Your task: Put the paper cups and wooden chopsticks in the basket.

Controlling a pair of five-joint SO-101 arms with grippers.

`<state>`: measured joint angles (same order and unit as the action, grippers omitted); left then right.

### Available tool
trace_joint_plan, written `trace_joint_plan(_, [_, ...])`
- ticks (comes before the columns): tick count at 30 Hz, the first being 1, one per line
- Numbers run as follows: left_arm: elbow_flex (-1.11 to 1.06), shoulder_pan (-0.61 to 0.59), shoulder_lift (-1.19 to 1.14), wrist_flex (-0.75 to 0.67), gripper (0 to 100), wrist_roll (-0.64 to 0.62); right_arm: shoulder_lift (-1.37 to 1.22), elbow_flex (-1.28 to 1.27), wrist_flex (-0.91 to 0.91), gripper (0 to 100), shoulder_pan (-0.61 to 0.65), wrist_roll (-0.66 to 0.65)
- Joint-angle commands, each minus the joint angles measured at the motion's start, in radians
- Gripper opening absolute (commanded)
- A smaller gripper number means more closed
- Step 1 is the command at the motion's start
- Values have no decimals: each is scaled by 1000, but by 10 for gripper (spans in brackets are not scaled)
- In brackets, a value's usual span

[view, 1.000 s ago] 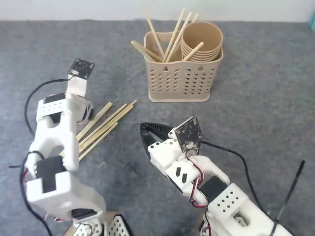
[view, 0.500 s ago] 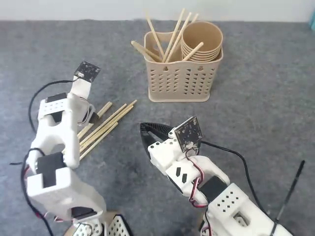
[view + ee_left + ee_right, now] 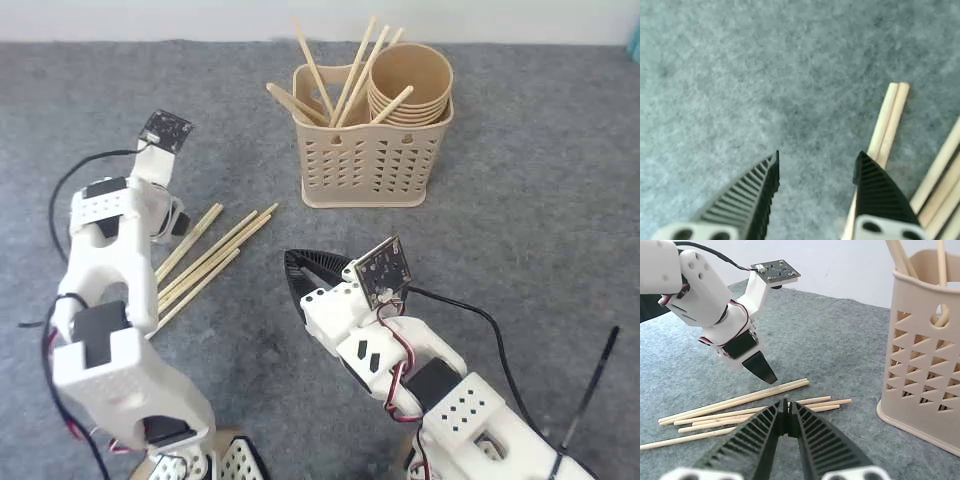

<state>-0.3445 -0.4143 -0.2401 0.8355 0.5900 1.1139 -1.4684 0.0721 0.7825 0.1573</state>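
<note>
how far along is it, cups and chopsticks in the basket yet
Done: the paper cups and several chopsticks stand in the basket. In hand: nothing; left gripper open by the loose chopsticks on the table, right gripper shut, empty. Left: those loose chopsticks.

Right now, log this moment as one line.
left jaws: open, at loose wooden chopsticks on grey mat | right jaws: shut, empty | beige perforated plastic basket: holds stacked brown paper cups, more chopsticks

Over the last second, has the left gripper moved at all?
Yes. The left gripper swung toward the basket, then back away, and in the high view its arm now covers less of the loose chopsticks.
</note>
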Motion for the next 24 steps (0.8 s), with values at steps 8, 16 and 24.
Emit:
trace_joint_plan(8, [48, -11, 18, 54, 232, 41, -13, 58, -16, 13, 7, -15])
trace_joint_plan(16, [48, -9, 21, 80, 232, 71, -13, 60, -16, 13, 7, -15])
trace_joint_plan(24, [70, -14, -34, 66, 232, 72, -13, 60, -16, 13, 7, -21])
